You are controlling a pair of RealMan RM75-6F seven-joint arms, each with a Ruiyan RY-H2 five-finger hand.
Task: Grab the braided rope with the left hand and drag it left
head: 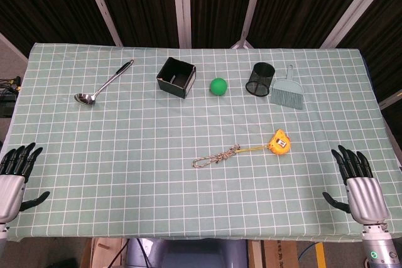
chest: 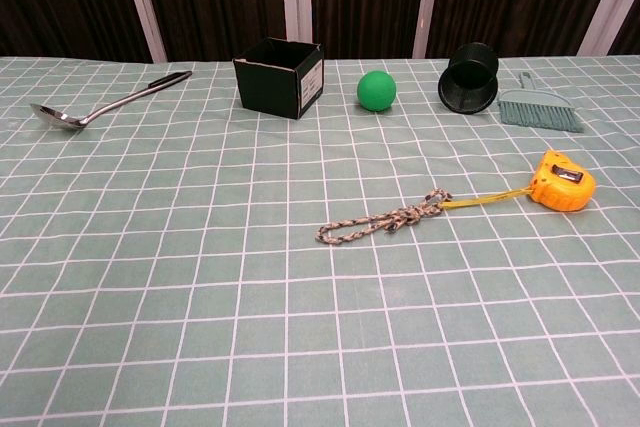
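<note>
the braided rope (head: 216,155) lies slack on the tabletop (head: 125,155), well off to the right of the left hand (head: 16,174) and a little farther forward. its long axis runs across, the near end toward that hand, the far end touching the yellow tape of the tape measure (head: 279,142). the right hand (head: 358,183) looks somewhat nearer, yet the task names the left. both hands rest at the front edge, fingers spread, holding nothing. the left must likely reach far rightward.

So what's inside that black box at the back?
The black box is open-topped; only dark inner walls and floor show in the head view, with nothing visible inside. Its near corner is in plain view.
</note>
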